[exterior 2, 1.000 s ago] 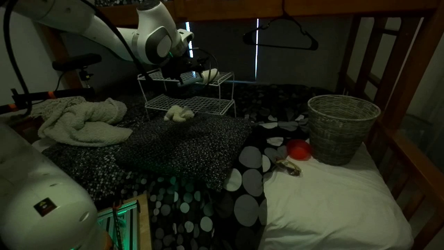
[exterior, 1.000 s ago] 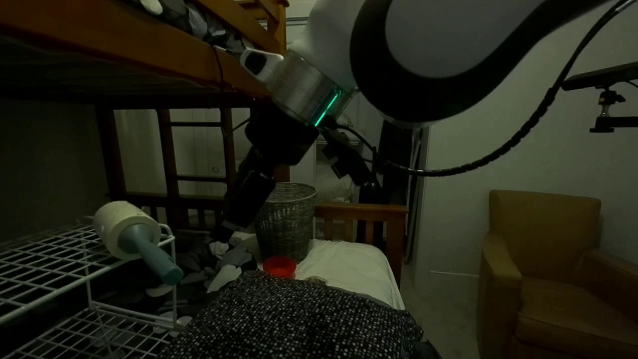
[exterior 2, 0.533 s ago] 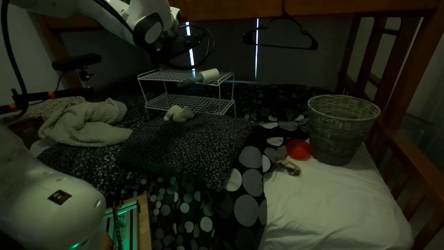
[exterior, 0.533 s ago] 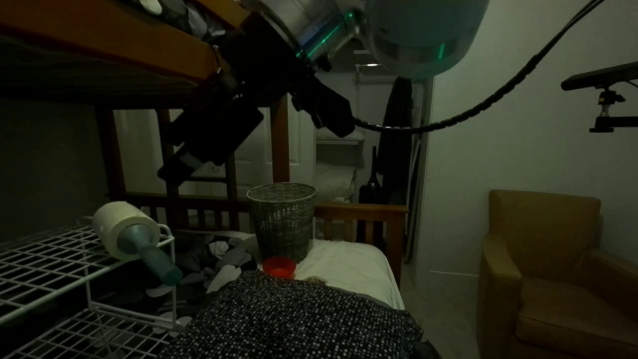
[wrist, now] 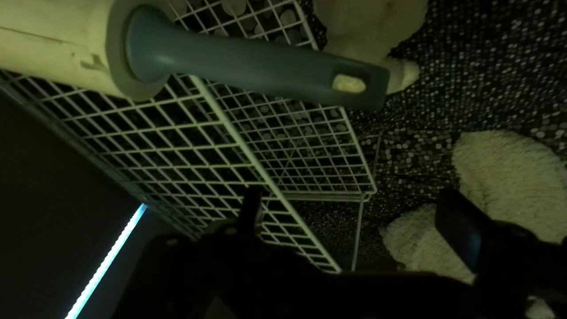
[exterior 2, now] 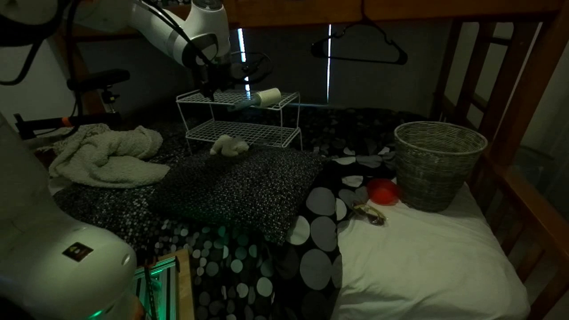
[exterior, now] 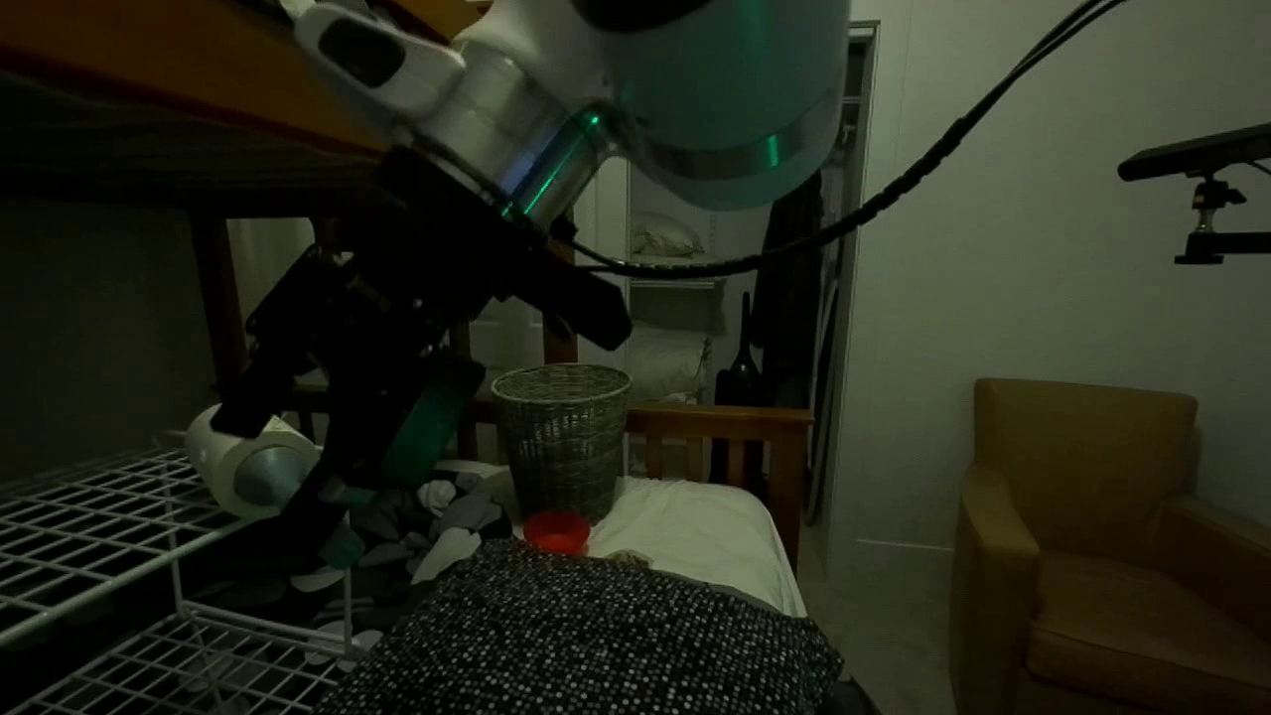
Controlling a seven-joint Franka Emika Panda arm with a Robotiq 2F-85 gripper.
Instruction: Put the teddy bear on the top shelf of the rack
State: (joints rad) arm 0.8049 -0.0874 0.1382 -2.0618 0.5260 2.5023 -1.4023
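Pincer (wrist: 349,196) sits slightly higher than before, gaping near the rack (wrist: 243,146).

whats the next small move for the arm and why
Probably ease the open, empty black gripper outward from the white wire rack, toward the cream plush teddy bear lying ungrasped on the black speckled pillow; the cream cylindrical roller juts handle-first past the rack's edge and might snag.

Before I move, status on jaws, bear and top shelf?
Jaws open, nothing gripped. Teddy bear on dark cushion, not yet shelved. Roller on rack's top shelf, handle jutting past it; possible obstruction.
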